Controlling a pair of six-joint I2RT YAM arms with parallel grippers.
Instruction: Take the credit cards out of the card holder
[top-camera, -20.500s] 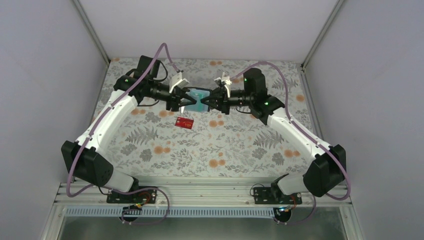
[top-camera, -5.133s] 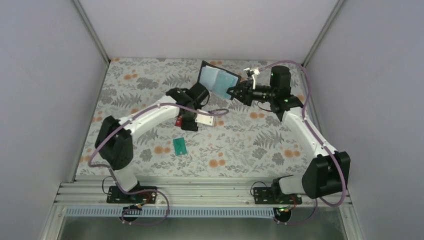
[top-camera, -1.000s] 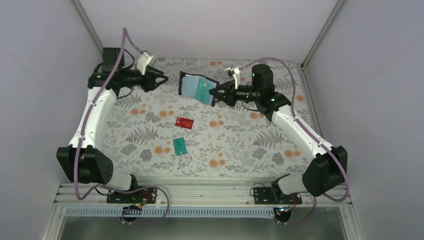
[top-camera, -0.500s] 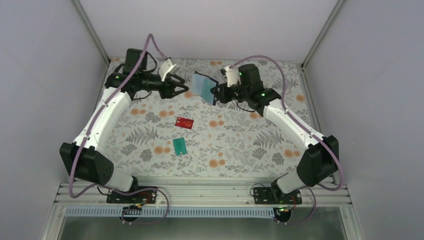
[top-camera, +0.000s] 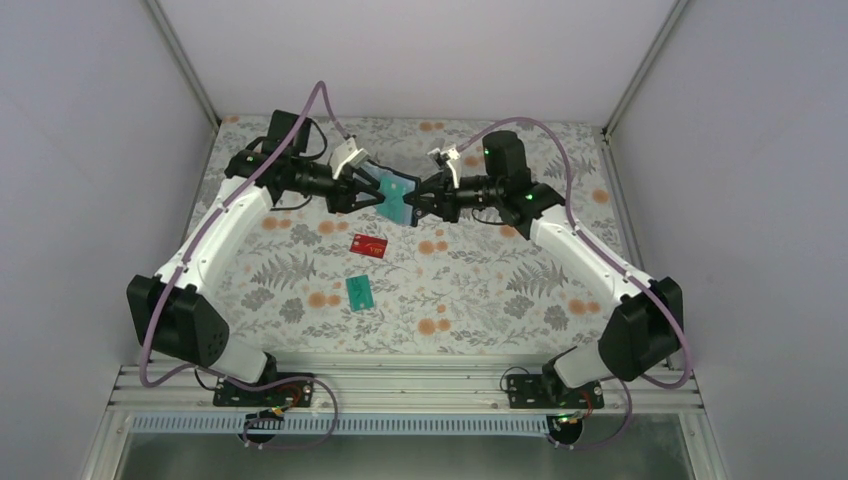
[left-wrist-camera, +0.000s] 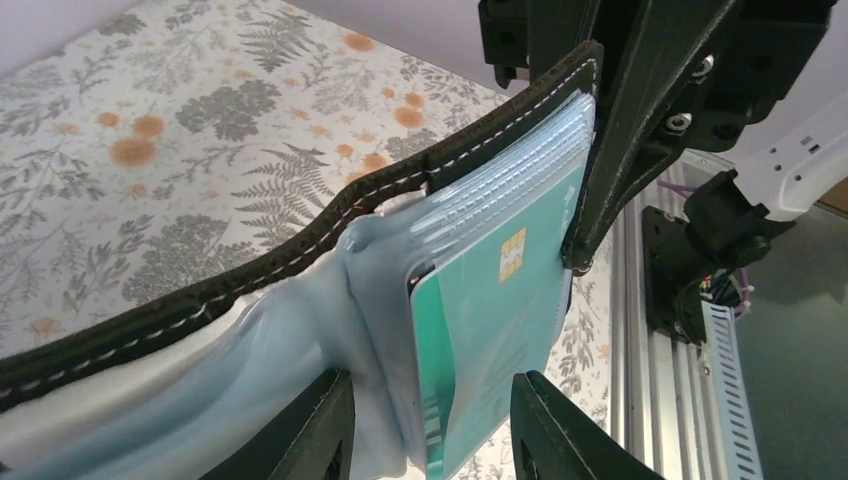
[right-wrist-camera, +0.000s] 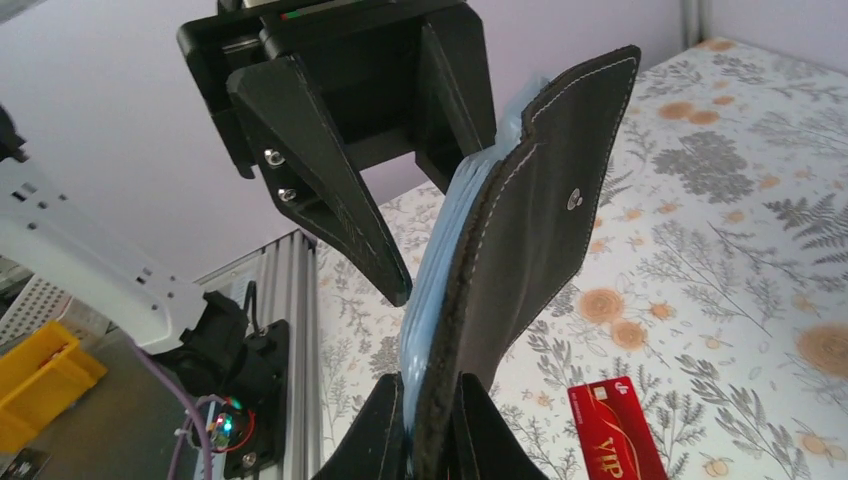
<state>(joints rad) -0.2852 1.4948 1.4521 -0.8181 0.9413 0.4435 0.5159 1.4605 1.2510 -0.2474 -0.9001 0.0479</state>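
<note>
The card holder (top-camera: 398, 193) hangs open in the air above the far middle of the table (top-camera: 500, 290), its black cover clenched at one edge by the right gripper (right-wrist-camera: 430, 440), whose fingers are pinched tight on the leather. Half a second ago the left gripper (left-wrist-camera: 430, 440) was still short of the holder, off to its left. Now it has closed the gap, and its jaws stand released, parted on either side of the clear sleeves (left-wrist-camera: 380, 270) and the card poking from them, not yet pressing. The holder itself has turned a little and shifted toward the middle since then. The two loose cards have not moved over the last second. Much earlier, only the red one lay there. By count there are three cards visible. One red card (top-camera: 368, 245) and one teal-green card (top-camera: 359, 291) lie flat and apart on the table in front of the holder. A second teal-green card (left-wrist-camera: 480, 330) with a gold chip is partly out of its sleeve. There is one holder and two grippers.
</note>
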